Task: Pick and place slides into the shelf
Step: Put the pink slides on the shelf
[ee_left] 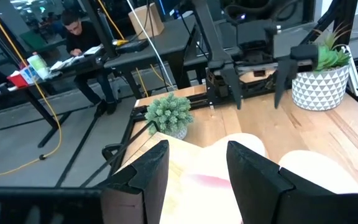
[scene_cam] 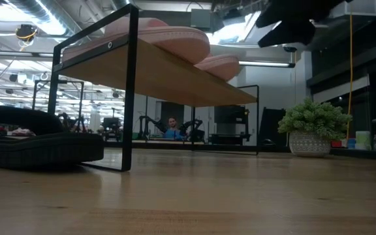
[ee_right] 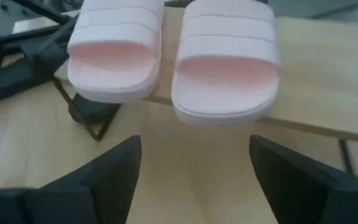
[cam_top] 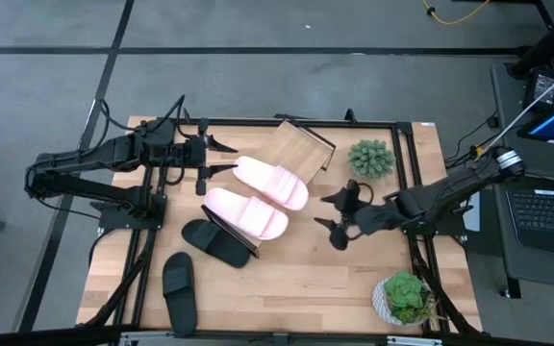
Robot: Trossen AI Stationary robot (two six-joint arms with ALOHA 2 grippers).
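Two pale pink slides (cam_top: 272,183) (cam_top: 248,213) lie side by side on the slanted wooden shelf (cam_top: 301,146); in the right wrist view they (ee_right: 117,46) (ee_right: 225,56) face me on the board (ee_right: 328,93). One black slide (cam_top: 217,242) lies on the table, partly under the shelf's near end. The other black slide (cam_top: 179,291) lies near the table's near left corner. My left gripper (cam_top: 227,158) (ee_left: 197,168) is open, its fingers standing at the left end of the far pink slide. My right gripper (cam_top: 339,216) (ee_right: 194,180) is open, to the right of the shelf and apart from it.
A spiky green plant (cam_top: 371,159) stands right of the shelf's far end. A potted plant in a white pot (cam_top: 402,298) sits at the near right corner. Black frame rails (cam_top: 416,192) run along the table's sides. Bare wood lies between shelf and near edge.
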